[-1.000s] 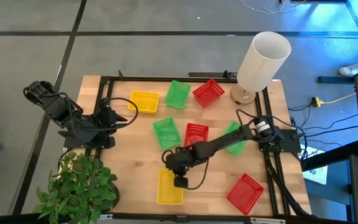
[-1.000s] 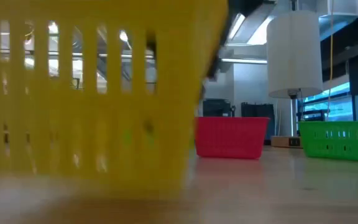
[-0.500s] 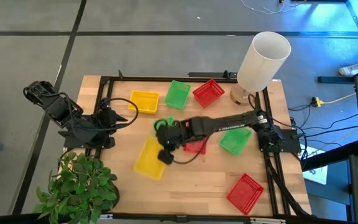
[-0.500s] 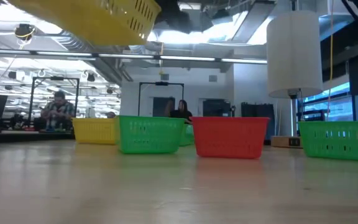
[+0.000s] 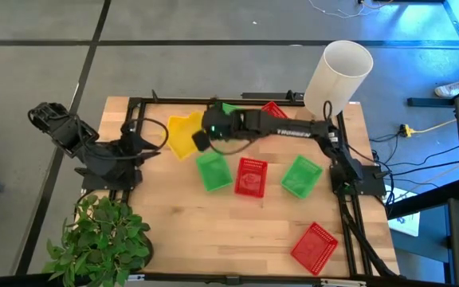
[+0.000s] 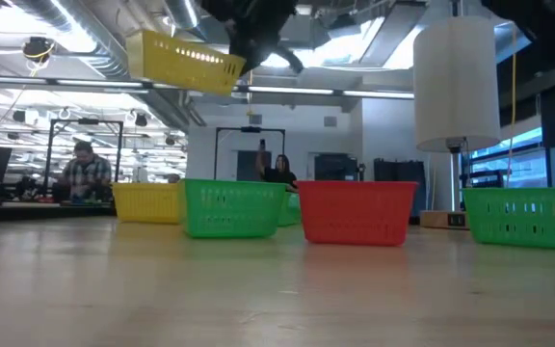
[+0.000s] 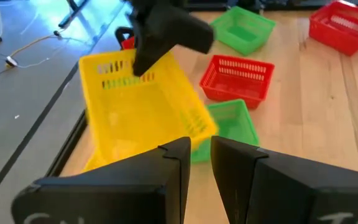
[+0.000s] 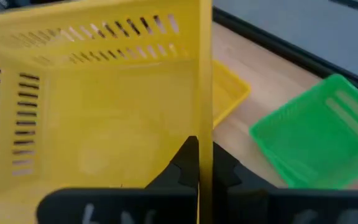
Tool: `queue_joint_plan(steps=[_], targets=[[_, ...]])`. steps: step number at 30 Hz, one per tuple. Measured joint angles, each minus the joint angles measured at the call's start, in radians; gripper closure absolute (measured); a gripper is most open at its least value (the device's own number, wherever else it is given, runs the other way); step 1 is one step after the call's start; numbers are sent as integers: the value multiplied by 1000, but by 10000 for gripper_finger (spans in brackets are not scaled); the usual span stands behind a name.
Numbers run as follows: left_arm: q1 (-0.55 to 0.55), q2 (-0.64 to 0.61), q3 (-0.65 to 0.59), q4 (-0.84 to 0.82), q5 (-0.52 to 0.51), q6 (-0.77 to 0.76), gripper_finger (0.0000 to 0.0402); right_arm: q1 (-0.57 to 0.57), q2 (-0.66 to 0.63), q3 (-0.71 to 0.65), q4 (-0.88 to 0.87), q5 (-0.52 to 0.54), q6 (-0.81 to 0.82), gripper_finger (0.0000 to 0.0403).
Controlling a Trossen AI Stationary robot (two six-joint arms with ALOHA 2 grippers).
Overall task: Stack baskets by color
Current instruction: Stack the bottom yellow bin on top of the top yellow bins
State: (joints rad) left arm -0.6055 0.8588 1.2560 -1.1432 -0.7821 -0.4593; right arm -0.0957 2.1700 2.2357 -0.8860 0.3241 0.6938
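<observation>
- Where is the right gripper (image 5: pixel 200 141)?
- In the view from above it is a bit left of the middle, near the top of the table (image 5: pixel 253 231). Its two fingers are pinched tight on the wall of a yellow basket (image 5: pixel 183 135).

- Is that basket on the table?
- No — it hangs up in the air. In the low view the held yellow basket (image 6: pixel 183 61) is high in the upper left, tilted, well above the baskets standing on the wood.

- What is under it?
- A second yellow basket (image 8: pixel 229 93) lies just below and behind it, at the top left part of the table. You can see a corner of it in the right wrist view.

- Where are the other baskets?
- A green basket (image 5: pixel 213 172), a red basket (image 5: pixel 250 177) and another green basket (image 5: pixel 301 176) sit in a row across the middle. One more red basket (image 5: pixel 315 247) is alone at the lower right. Another red one (image 5: pixel 274 109) and a bit of green (image 5: pixel 229 108) peek out behind the arm at the top.

- And the left gripper (image 5: pixel 140 144)?
- It waits at the left edge of the table. In its own wrist view the fingers (image 7: pixel 176 168) stand a little apart — nothing is between them.

- What else is there?
- A tall white cylinder (image 5: pixel 338 76) at the upper right, and a green plant (image 5: pixel 102 239) at the lower left.
</observation>
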Motion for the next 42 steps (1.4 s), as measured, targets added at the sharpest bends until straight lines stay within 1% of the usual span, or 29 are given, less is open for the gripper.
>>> queue_joint_plan(steps=[3, 6, 8, 11, 13, 16, 19, 22, 25, 30, 32, 35, 40, 42], targets=[[1, -11, 0, 8, -27, -2, 347, -53, 9, 0, 107, -62, -49, 403], [1, -15, 0, 12, -28, -2, 347, -102, 28, 2, 199, -99, -70, 403], [1, -24, 0, 14, -29, -2, 347, -131, 51, 1, 204, -132, -70, 403], [1, -30, 1, 14, -34, -1, 347, -159, 100, -1, 255, -166, -43, 403], [1, -30, 1, 15, -43, -1, 347, -167, 137, -1, 320, -200, -24, 403], [1, -32, 1, 11, -46, -1, 347, -171, 190, -1, 372, -232, 21, 403], [1, -41, 1, 8, -46, 0, 347, -171, 225, -2, 369, -225, 70, 403], [1, -48, 1, 7, -46, 22, 347, -172, 248, -2, 375, -156, 129, 403], [1, -50, 1, 7, -45, 49, 347, -172, 266, -2, 370, -81, 140, 403], [1, -50, 1, 7, -32, 85, 347, -172, 294, -1, 393, -71, 216, 403], [1, -50, 1, 7, -16, 96, 347, -172, 300, -2, 375, -68, 230, 403], [1, -50, 1, 7, 9, 104, 347, -167, 296, -1, 366, -31, 235, 403], [1, -50, 1, 6, 23, 114, 347, -159, 296, -1, 347, -60, 248, 403], [1, -50, 1, 7, 30, 126, 347, -149, 296, -1, 332, -51, 248, 403]])
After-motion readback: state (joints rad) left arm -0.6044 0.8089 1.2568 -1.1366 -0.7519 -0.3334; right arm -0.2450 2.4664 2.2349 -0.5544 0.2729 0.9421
